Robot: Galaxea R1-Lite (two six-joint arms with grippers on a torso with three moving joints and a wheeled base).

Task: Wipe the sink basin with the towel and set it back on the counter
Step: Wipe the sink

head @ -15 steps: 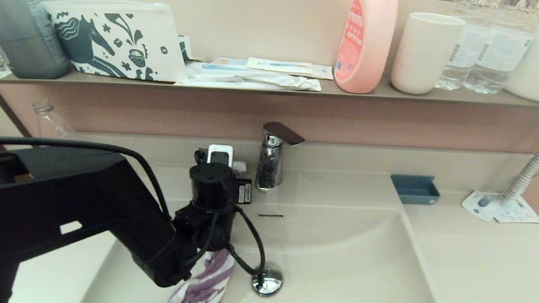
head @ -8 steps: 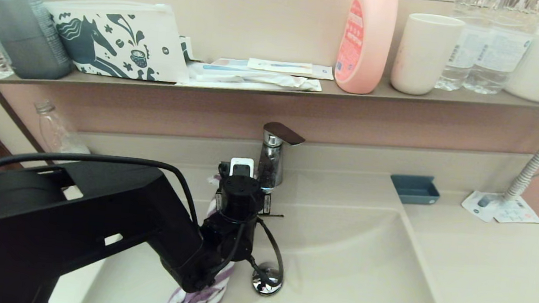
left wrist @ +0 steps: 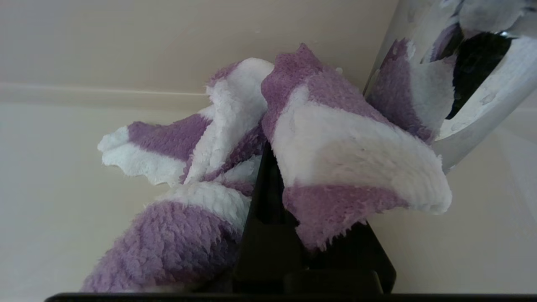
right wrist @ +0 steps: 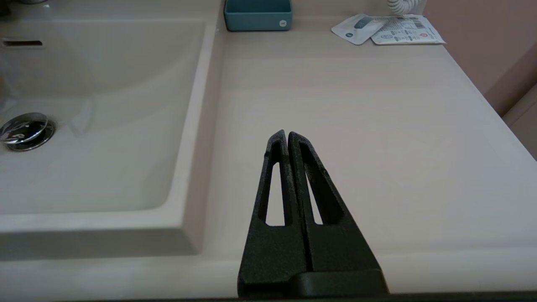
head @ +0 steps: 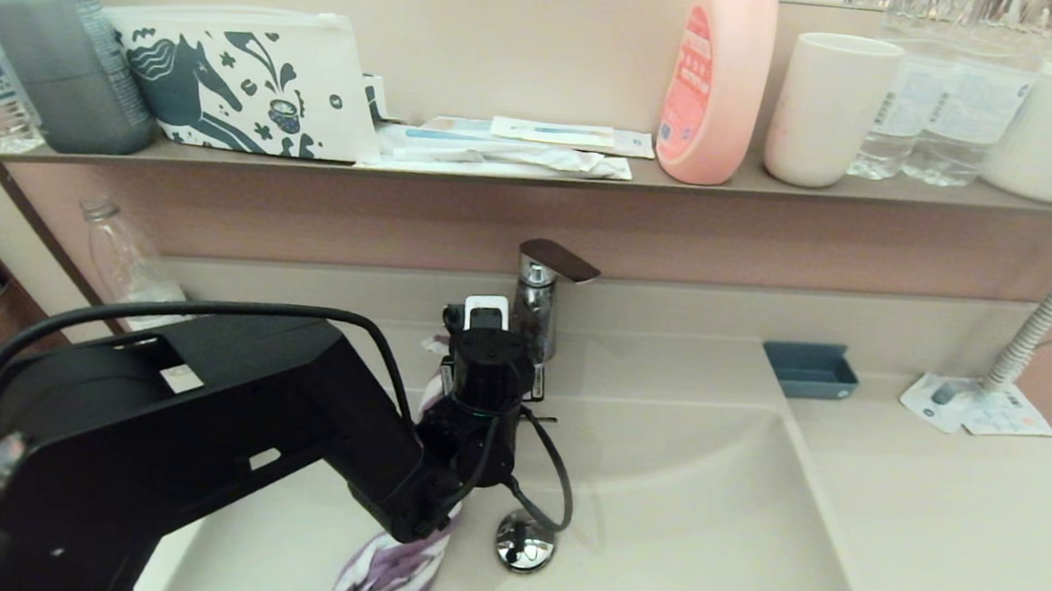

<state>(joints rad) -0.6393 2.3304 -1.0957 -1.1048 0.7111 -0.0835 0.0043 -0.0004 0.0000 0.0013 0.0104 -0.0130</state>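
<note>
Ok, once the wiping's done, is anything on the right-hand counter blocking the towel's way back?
Nothing visible does. The left gripper holds the towel at the ledge behind the sink basin; the counter carries only the blue tray and sachets at its back edge.

The sink basin stands raised above the tabletop, which spreads out to its right. The drain plug sits in the basin floor, with the overflow slot on the back wall behind it and the faucet on the rear ledge above. The left pincer is at the rear ledge just left of the faucet, and the towel hangs from it down past the left of the drain plug. A small tray stands at the basin's back right corner, with packets further right. The right pincer hovers over the tabletop right of the basin. A shelf runs along the wall above.
</note>
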